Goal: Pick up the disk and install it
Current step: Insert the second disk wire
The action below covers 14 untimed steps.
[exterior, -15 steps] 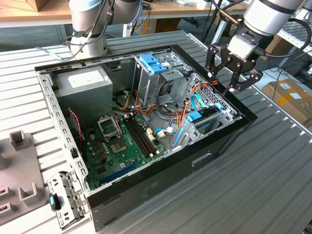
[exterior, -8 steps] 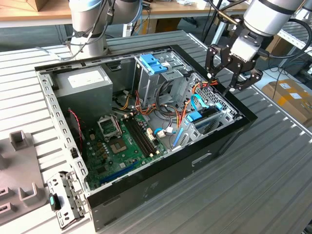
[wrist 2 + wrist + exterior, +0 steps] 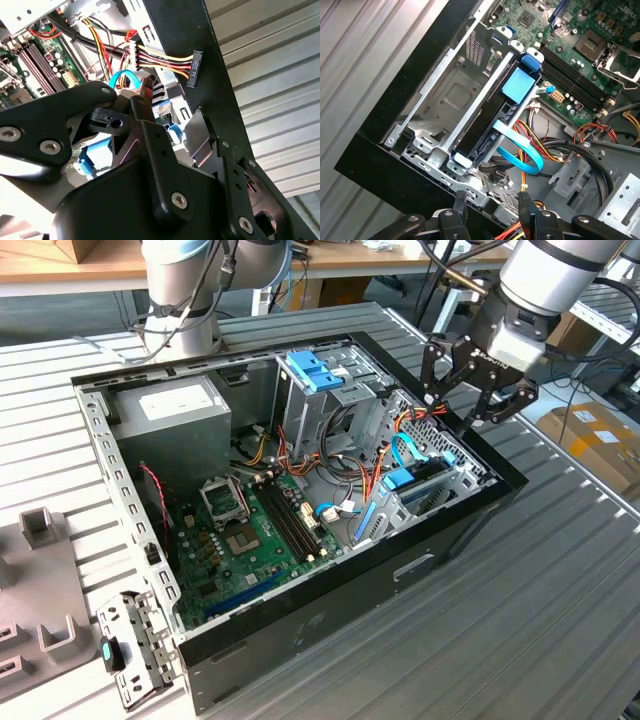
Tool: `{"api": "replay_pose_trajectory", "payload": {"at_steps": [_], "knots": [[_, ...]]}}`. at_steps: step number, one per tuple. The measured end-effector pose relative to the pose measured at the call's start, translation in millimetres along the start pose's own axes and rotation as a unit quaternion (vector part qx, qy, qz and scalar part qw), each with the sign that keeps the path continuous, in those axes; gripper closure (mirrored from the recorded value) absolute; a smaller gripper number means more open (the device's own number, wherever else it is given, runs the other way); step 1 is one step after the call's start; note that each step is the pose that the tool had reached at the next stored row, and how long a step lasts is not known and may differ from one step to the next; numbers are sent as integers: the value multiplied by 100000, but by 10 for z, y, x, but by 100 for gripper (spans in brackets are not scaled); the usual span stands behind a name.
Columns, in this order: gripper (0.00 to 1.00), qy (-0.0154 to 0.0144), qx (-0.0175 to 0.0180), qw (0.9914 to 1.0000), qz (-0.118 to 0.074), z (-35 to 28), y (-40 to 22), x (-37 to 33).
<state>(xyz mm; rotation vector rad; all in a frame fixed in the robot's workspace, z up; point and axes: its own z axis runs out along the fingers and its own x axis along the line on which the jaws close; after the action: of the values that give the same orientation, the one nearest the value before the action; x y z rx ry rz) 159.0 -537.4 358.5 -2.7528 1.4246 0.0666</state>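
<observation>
The disk (image 3: pixel 485 125) stands on edge in a slot of the silver drive cage (image 3: pixel 445 100), a dark slab with a light blue carrier rail and a blue tab at one end. In the exterior view the disk (image 3: pixel 428 473) sits in the cage at the case's right end. My gripper (image 3: pixel 452 405) hangs just above that end of the open computer case (image 3: pixel 330 615). It is open, with nothing between its fingers. In the first wrist view the gripper (image 3: pixel 492 202) has its two black fingertips apart, a short way above the disk's end.
A blue flat cable (image 3: pixel 520 152) loops beside the disk, among red, yellow and orange wires. A black power connector (image 3: pixel 194 67) dangles over the case wall. Inside lie the green motherboard (image 3: pixel 250 530), grey power-supply box (image 3: pixel 175 405) and tall cage with blue latch (image 3: pixel 315 370). A metal bracket (image 3: pixel 135 645) lies outside.
</observation>
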Motion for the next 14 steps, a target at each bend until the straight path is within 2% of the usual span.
{"api": "replay_pose_trajectory", "payload": {"at_steps": [3, 6, 11, 14], "knots": [[47, -30, -99, 99985, -1711, 3, -4, 3], [47, -63, -205, 99935, -3596, 6, -9, 6], [47, -112, -373, 99786, -6528, 10, -17, 13], [47, -122, -422, 99731, -7310, 11, -19, 14]]}}
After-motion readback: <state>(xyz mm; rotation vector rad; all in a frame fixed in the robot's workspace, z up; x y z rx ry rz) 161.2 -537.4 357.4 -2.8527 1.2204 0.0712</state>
